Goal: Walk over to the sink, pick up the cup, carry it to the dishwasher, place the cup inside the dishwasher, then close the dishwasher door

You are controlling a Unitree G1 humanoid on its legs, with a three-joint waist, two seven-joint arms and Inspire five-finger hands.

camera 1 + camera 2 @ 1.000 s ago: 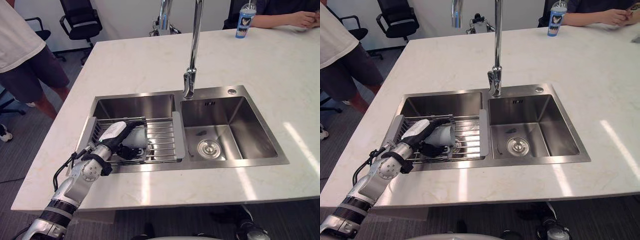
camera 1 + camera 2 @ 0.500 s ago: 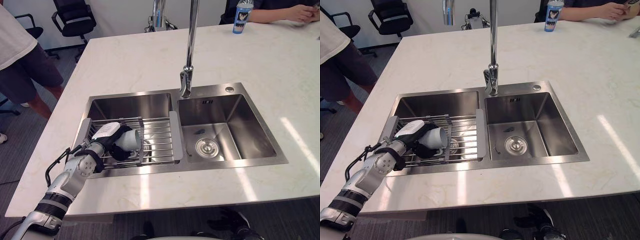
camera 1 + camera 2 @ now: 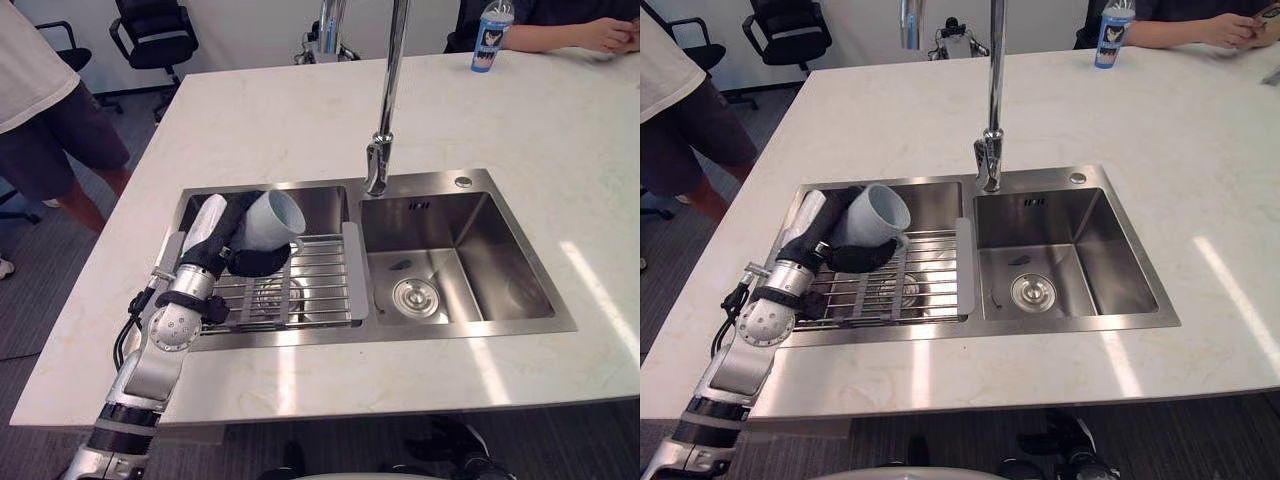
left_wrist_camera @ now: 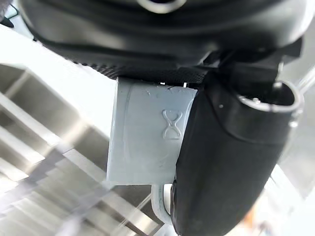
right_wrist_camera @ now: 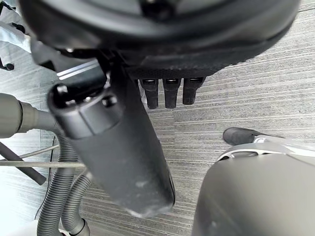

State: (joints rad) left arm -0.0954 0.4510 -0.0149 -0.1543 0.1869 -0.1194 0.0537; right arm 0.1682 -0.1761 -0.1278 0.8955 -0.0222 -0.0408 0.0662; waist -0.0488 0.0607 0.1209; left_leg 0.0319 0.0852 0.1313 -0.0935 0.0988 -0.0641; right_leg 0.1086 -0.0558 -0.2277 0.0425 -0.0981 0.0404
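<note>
A pale grey-blue cup (image 3: 272, 220) is held up above the wire rack (image 3: 322, 285) that lies across the left basin of the steel sink (image 3: 465, 262). My left hand (image 3: 222, 238) is shut on it, fingers curled round its body, mouth tilted up and to the right. In the left wrist view the cup (image 4: 146, 147) sits pressed between my palm and thumb (image 4: 226, 162), its handle just showing below. My right hand (image 5: 113, 152) hangs over grey carpet with relaxed fingers and holds nothing.
A tall faucet (image 3: 386, 100) rises between the two basins. A blue bottle (image 3: 488, 38) stands at the counter's far right, by a seated person's hands (image 3: 602, 36). Another person (image 3: 45, 110) stands left of the counter, with an office chair (image 3: 155, 35) behind.
My left hand has lifted the cup off the rack, up and toward the back of the left basin. The camera has shifted a little.
</note>
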